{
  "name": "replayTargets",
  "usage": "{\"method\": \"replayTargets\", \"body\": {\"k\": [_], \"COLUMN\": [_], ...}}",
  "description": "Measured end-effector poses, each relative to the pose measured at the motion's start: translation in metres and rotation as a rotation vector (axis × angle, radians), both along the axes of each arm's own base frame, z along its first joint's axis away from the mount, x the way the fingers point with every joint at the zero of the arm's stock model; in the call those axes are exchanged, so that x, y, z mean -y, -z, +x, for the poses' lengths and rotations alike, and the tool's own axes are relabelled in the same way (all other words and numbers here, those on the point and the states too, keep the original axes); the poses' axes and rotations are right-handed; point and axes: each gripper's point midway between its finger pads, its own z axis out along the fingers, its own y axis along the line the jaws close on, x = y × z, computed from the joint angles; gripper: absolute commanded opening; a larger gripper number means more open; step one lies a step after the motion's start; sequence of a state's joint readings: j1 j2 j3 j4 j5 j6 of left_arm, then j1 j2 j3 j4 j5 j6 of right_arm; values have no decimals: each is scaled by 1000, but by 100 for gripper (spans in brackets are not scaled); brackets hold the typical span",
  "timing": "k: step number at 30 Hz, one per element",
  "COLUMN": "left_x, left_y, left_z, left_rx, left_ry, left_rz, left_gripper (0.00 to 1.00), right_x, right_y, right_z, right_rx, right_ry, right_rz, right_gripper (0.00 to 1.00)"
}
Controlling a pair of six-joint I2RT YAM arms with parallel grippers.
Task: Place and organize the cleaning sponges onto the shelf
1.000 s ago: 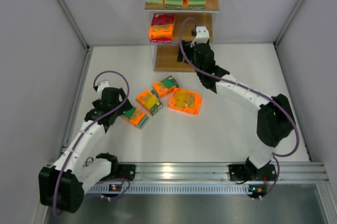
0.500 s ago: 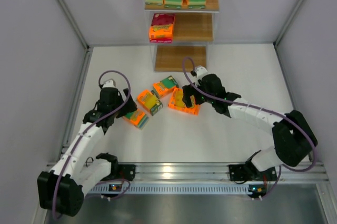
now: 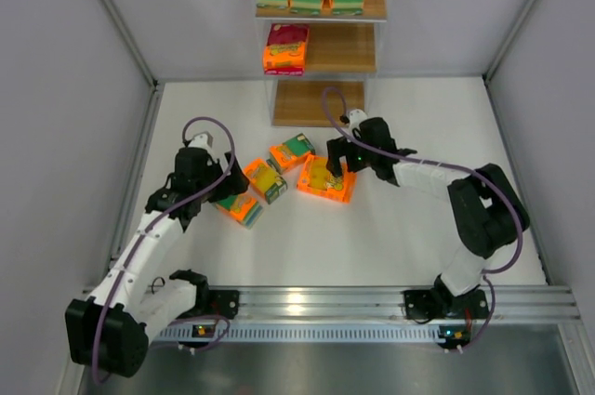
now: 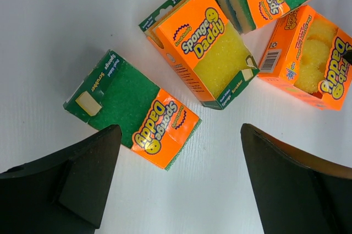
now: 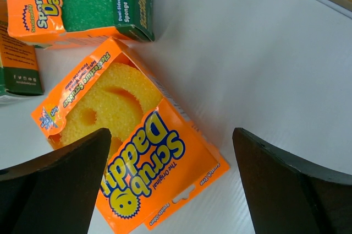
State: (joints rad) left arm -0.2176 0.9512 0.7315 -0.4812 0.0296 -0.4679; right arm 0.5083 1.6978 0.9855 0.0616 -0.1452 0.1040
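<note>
white table [image 3: 325, 246], metal rail [image 3: 307, 300], grey walls [image 3: 56, 60]

Bright, even overhead light leaves only soft shadows on the white table [image 3: 390, 228], a glare spot marks the metal rail [image 3: 296, 301] at six o'clock, and wrist views are sharp.

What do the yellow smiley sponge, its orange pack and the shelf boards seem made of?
Yellow smiley sponge: coarse matte foam, pitted surface. Orange pack: printed cardboard, faintly glossy, with folded edges. Shelf boards: light wood or wood-look laminate; streaky grain, which one is unclear.
</note>
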Motion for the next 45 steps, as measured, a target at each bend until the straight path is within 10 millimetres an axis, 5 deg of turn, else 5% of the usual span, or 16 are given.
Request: {"method": "replayTargets", "body": {"k": [10,17,24,27,32,37,45], "left_x": [11,14,14,14,14,13,13], "left_y": [9,-2,-6,-7,-10,-14,-10], "left_z": [1,3,3,3,1,-4,-7], "left_rx": [-36,13,30,30,45,69,57], "left_ry": [102,156,158,156,157,154,144], "left_rz": [22,40,41,39,36,29,18], "left_gripper": [92,92,92,92,92,93,92], "right_x": [-7,-4,0,-12,-23,-3,5], "right_y": [25,29,24,24,25,20,4], "right_z": [1,-11,-44,-64,-93,-85,-61], "right_rx": [-28,-89,-182,-217,-267,-255,-155], "right_ry": [20,121,371,460,510,555,366], "right_rz": [53,140,169,145,130,113,72], "right_gripper": [85,64,36,47,50,54,51]}}
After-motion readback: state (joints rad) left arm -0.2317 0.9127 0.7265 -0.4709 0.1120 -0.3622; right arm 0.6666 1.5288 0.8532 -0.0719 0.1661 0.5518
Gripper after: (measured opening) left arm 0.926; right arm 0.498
